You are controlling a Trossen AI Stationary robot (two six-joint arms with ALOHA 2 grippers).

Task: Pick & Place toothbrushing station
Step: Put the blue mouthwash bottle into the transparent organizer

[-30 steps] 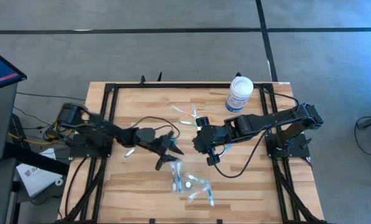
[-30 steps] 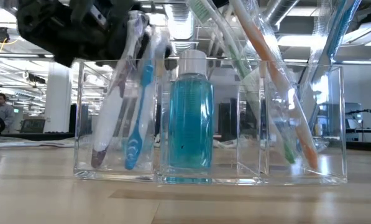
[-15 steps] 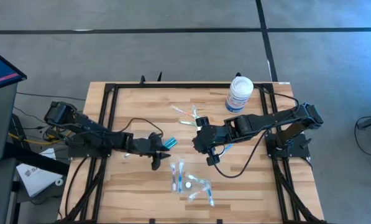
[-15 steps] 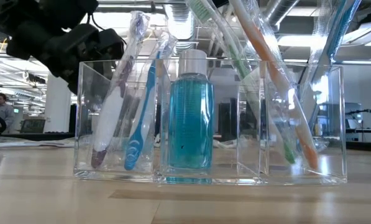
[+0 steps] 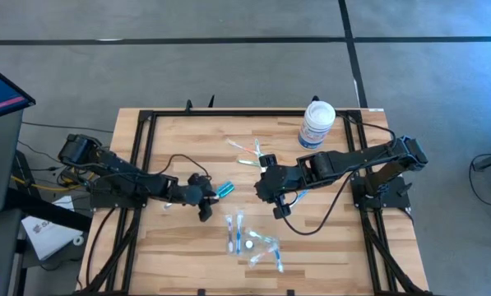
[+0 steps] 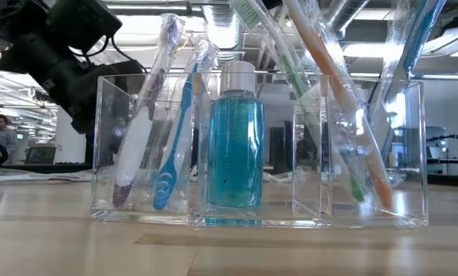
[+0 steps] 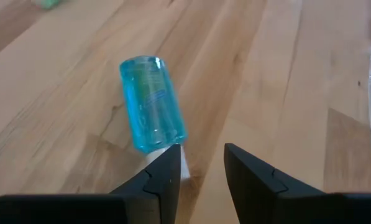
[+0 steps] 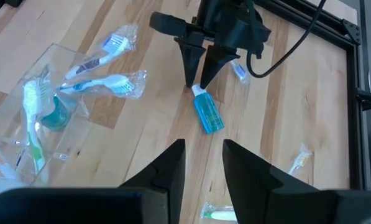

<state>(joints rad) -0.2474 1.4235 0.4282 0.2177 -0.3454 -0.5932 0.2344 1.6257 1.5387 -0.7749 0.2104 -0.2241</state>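
Observation:
A short teal bottle (image 5: 224, 190) (image 7: 151, 102) (image 8: 208, 115) lies on its side on the wood, left of centre. My left gripper (image 5: 213, 196) (image 7: 202, 165) (image 8: 196, 84) slants down at the bottle's white cap (image 8: 199, 91), open, one finger close beside the cap. A clear organiser (image 5: 252, 243) (image 6: 259, 146) (image 8: 30, 118) stands near the front edge. It holds several wrapped toothbrushes and a second teal bottle (image 6: 234, 146). My right gripper (image 5: 261, 189) (image 8: 202, 152) hangs open above the table's middle with nothing between its fingers. My left gripper comes at the lying bottle's cap end (image 7: 183, 163) slanting down from the table's left. One finger (image 7: 163, 180) stands right beside the white cap and hides part of it. I cannot tell whether it touches. The bottle rests along its side on the table.
A big white tub with a blue label (image 5: 317, 123) stands at the far right. Loose wrapped toothbrushes lie at the far middle (image 5: 249, 152) and under my left arm (image 5: 171, 202). A black frame (image 5: 138, 164) runs round the table.
My left gripper has drawn back from beside the organiser toward the table's left, sunk lower and turned about its wrist. It now points at the lying bottle's cap. The bottle, covered by the arm a second ago, now shows. It has not moved over the last half second.

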